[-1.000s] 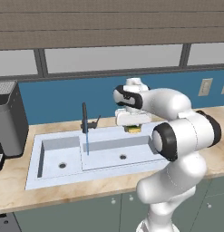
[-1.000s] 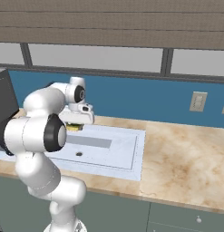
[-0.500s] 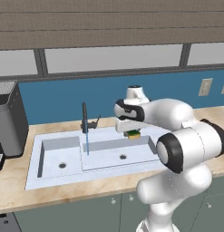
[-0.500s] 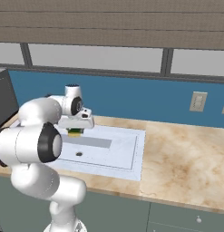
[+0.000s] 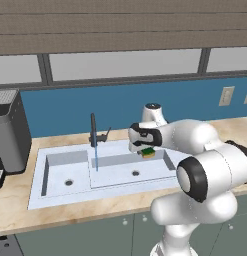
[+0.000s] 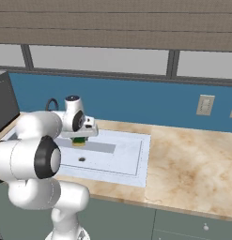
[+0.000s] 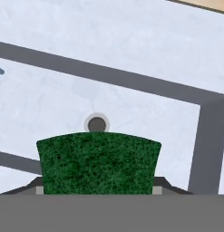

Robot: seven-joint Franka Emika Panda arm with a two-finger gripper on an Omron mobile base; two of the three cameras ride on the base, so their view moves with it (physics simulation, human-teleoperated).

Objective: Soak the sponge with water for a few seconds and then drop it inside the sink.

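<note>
My gripper (image 5: pixel 146 150) is shut on the sponge (image 5: pixel 148 153), a small slab with a dark green top and a yellow underside, and holds it above the right part of the wide basin of the sink (image 5: pixel 115 172). In the hand view the green sponge (image 7: pixel 99 164) fills the lower middle, with the basin's round drain (image 7: pixel 96 123) just past it. The water (image 5: pixel 95 156) falls as a thin pale-blue stream from the black faucet (image 5: pixel 93 130), well to the left of the sponge. From the right base view, the sponge (image 6: pixel 79 140) hangs under the gripper (image 6: pixel 80 138) over the sink (image 6: pixel 131 157).
A dark coffee machine (image 5: pixel 10 137) stands on the counter left of the sink. The smaller deep basin (image 5: pixel 65 175) lies at the left. Marbled counter (image 6: pixel 192 164) stretches to the right, below a blue wall with outlets (image 6: pixel 204 105).
The gripper has carried the sponge lower over the wide basin. Its grip has not altered.
</note>
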